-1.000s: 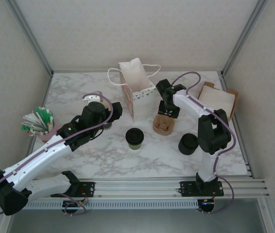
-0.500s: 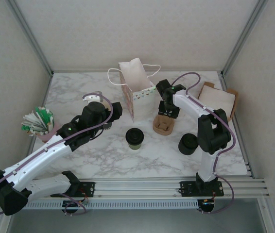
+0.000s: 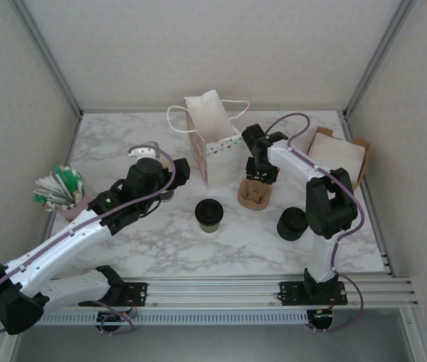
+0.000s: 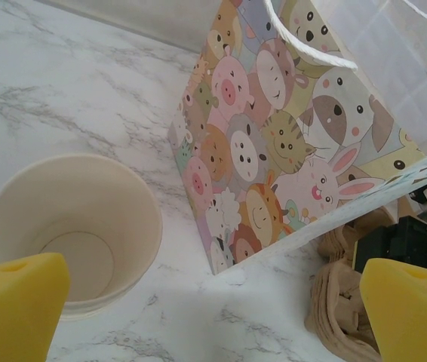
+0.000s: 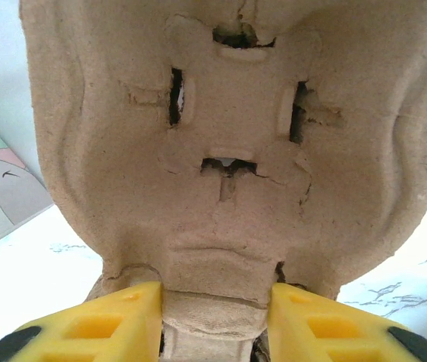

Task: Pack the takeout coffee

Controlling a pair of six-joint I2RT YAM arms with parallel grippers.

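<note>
Coffee cup (image 3: pixel 210 213) sits mid-tabletop, untouched. Right pincer (image 5: pixel 215 320) is narrow around the pulp carrier (image 5: pixel 228 151) rim, grip unclear; left pincer (image 4: pixel 213 302) gapes wide. That thin rim could easily tear or slip out.

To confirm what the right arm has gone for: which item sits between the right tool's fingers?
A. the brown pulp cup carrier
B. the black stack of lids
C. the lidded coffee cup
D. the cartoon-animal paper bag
A: in the right wrist view, the right tool has a yellow finger on each side of the pulp cup carrier at its near edge. The lidded coffee cup stands apart on the table.
</note>
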